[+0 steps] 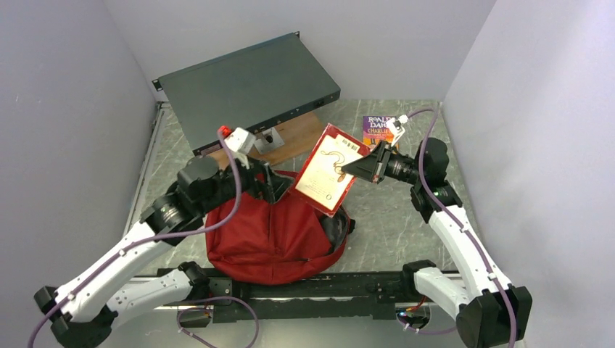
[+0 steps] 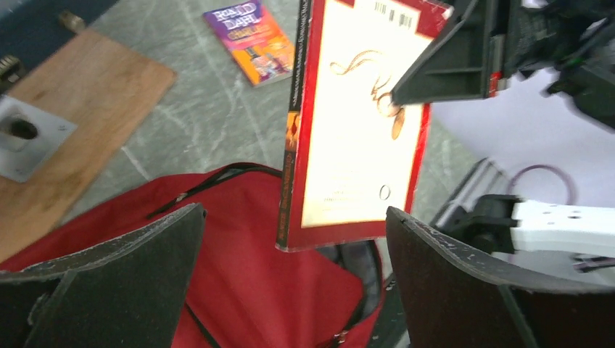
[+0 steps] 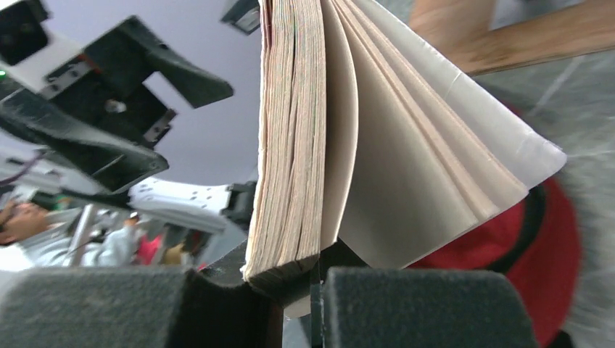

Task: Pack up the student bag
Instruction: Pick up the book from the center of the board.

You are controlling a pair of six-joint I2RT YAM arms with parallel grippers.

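The student bag (image 1: 272,235), dark red with black zippers, lies slumped at the near middle of the table; its mouth (image 1: 335,226) gapes on the right. My right gripper (image 1: 360,168) is shut on the edge of a red and cream book (image 1: 330,170), which hangs tilted above the bag. In the right wrist view the page block (image 3: 294,145) sits pinched between the pads (image 3: 428,304), and loose pages fan out to the right. My left gripper (image 1: 279,185) is open just left of the book. Its fingers (image 2: 130,275) stand wide over the bag (image 2: 239,254), clear of the book (image 2: 355,123).
A purple Roald Dahl book (image 1: 381,129) lies flat at the back right. A dark-grey metal rack unit (image 1: 250,90) leans at the back over a wooden board (image 1: 297,138) with a small metal plate (image 1: 268,138). Grey walls close in on both sides.
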